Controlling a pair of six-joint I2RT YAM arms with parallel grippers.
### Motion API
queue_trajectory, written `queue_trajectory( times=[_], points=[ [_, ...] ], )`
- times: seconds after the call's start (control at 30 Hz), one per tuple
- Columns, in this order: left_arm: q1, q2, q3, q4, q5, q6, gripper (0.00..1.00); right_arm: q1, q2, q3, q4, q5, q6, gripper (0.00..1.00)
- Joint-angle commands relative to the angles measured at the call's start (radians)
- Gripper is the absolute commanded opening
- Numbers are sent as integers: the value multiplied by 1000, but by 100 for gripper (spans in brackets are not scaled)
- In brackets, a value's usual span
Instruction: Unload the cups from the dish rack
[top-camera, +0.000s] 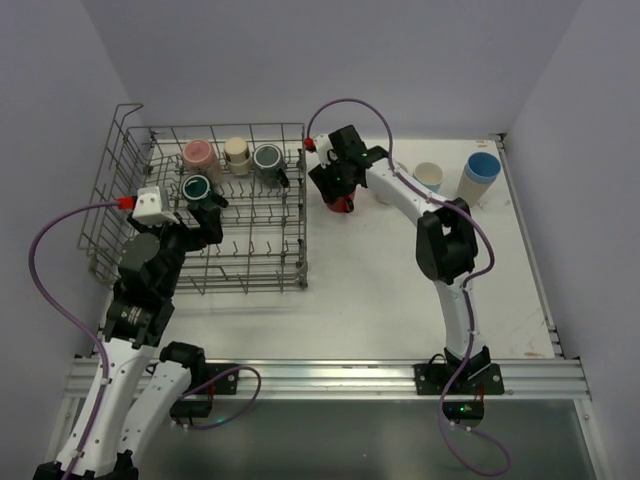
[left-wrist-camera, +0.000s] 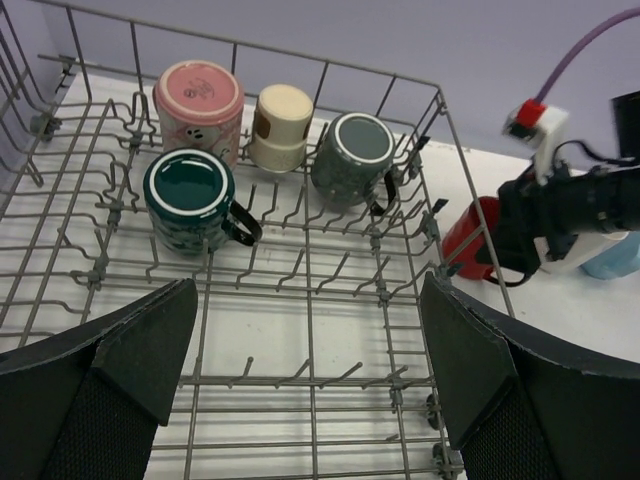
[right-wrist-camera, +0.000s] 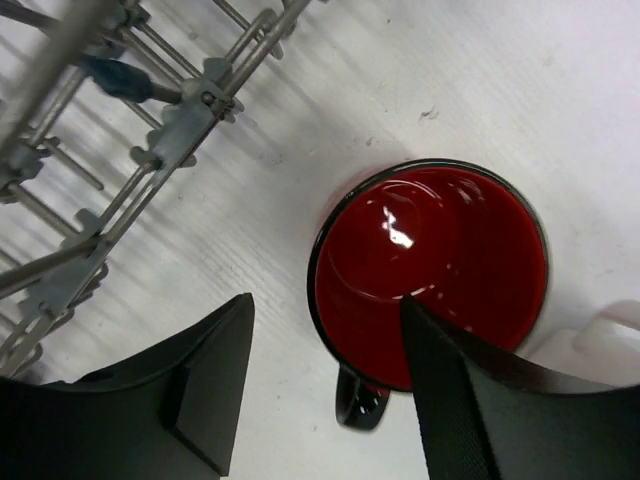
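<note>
White desk (top-camera: 380, 290) carries everything. Large grey wire dish rack (top-camera: 120, 190) sits on its left half. Left end effector (left-wrist-camera: 308, 290) hangs above the rack's near tines, jaws spread wide, holding nothing. Right end effector (right-wrist-camera: 325, 300) is just beside the rack's right side, pointing down at the glossy red ceramic mug (right-wrist-camera: 440, 270). One finger is over the mug's inside, the other is outside with a gap to the rim, so it is released, not pinching. The red mug stands upright on the desk, handle toward the wrist.

Four cups are bottom-up at the rack's far end:
- pink printed mug (left-wrist-camera: 198, 95)
- grey mug (left-wrist-camera: 352, 150)
- dark teal mug (left-wrist-camera: 188, 190)
- cream tumbler (left-wrist-camera: 283, 115)

Far right on the desk are the light blue tumbler (top-camera: 482, 172) and, near it, the small cream cup (top-camera: 428, 176).
</note>
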Motion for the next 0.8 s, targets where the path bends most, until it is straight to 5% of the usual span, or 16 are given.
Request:
queue_trajectory(
  times=[0.0, 0.23, 0.33, 0.53, 0.77],
  points=[
    [11, 70, 31, 25, -38, -14, 100, -1, -217, -18, 104, 22, 47, 65],
    [14, 265, 207, -52, -131, -63, 100, 1, -525, -284, 291, 51, 194, 98],
    [15, 376, 259, -48, -225, -69, 100, 1, -669, -448, 373, 33, 303, 99],
    [165, 665, 384, -75, -64, -132, 100, 1, -898, -746, 583, -140, 466, 99],
    [187, 897, 503, -88, -90, -143, 100, 1, -992, -826, 621, -182, 469, 99]
  ],
)
